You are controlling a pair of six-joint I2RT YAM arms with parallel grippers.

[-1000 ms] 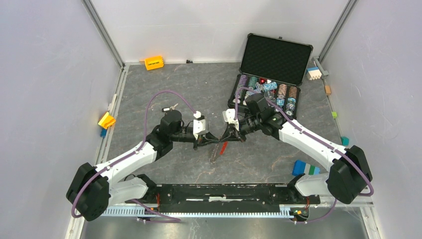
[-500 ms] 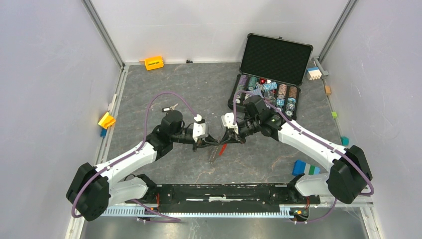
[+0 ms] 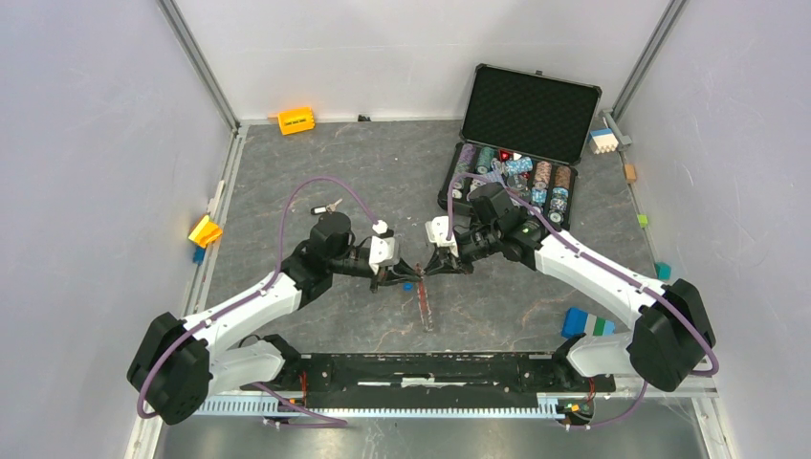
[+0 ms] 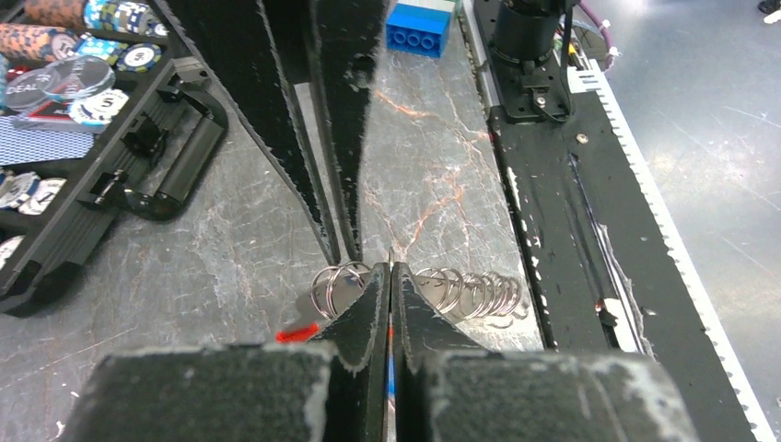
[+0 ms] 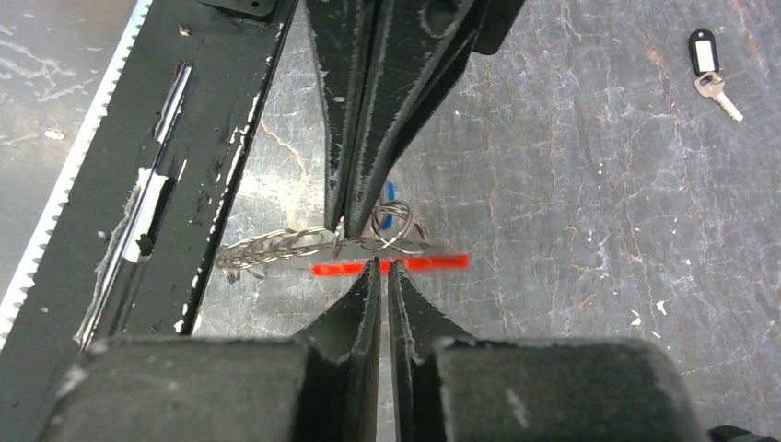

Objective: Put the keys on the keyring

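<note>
My left gripper (image 3: 400, 276) (image 4: 390, 276) is shut on a small silver key. Its thin tip pokes out past the fingertips, and its blue tag (image 3: 406, 284) (image 5: 390, 191) shows beside them. My right gripper (image 3: 432, 272) (image 5: 383, 269) faces it tip to tip and is shut on the keyring (image 3: 424, 304). The keyring's red fob (image 5: 433, 262) crosses just past the right fingertips. Its silver rings (image 4: 465, 290) trail toward the near rail. Another key with a dark tag (image 3: 325, 207) (image 5: 709, 69) lies on the table to the far left.
An open black case of poker chips (image 3: 531, 110) stands at the back right. An orange block (image 3: 295, 120) is at the back, a yellow block (image 3: 204, 230) at the left edge and a blue block (image 3: 583, 322) near the right base. The black rail (image 3: 430, 368) runs along the front.
The two grippers are still tip to tip. The keyring's chain has swung from lower left to hang straight toward the front rail. The blue tag now shows under the left gripper.
</note>
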